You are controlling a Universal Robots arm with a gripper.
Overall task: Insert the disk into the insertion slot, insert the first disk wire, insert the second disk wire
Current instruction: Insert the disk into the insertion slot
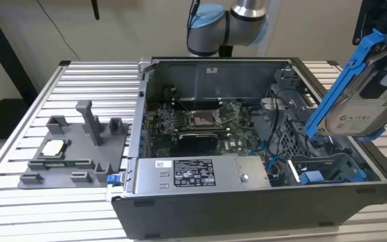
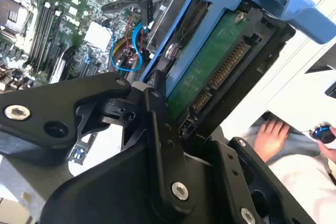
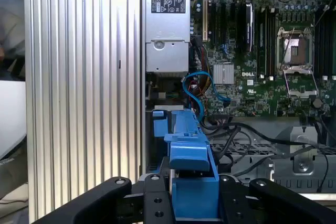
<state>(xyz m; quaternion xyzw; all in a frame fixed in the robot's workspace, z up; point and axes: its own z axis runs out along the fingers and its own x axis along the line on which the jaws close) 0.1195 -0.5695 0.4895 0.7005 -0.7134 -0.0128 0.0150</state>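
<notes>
Slatted table (image 1: 59, 217); gripper (image 3: 195, 196) holds disk (image 1: 363, 108) over case (image 1: 247, 219)

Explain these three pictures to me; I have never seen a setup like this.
A robot arm works over an opened computer case on a slatted metal table. The exterior view looks on from outside; both wrist views come from cameras riding on the arm. Its pincer is clamped on the disk, a silver drive in a blue frame, held tilted in the air above the case's end at the exterior view's right. A grey parts holder sits beside the case, at that view's left.
</notes>
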